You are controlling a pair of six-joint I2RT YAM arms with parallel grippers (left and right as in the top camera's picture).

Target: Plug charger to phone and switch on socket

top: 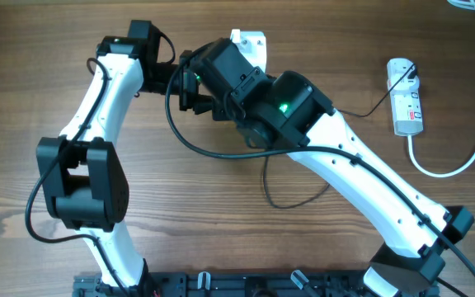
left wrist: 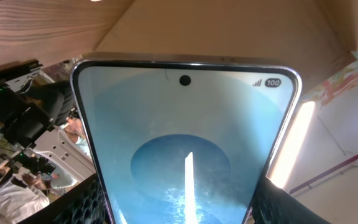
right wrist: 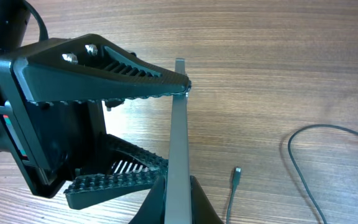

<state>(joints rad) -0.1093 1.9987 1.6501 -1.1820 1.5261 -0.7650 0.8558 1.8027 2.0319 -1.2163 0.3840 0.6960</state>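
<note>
Phone (left wrist: 185, 124) held above worktop (right wrist: 291, 62), near its far edge. Left claw (left wrist: 184, 202) grips its long sides; right claw (right wrist: 179, 208) is clenched across its faces. Rigid, slick glass. Charger tip (right wrist: 236, 171) lies loose and light; I'd pinch just behind it.

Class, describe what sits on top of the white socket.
The charger's black plug sits at one end of the socket, thin cable trailing away. The outlet under the plug is hidden.

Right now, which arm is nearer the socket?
Right. The right arm reaches across the table just left of the socket; the left arm stands at the far left, beyond the right arm.
</note>
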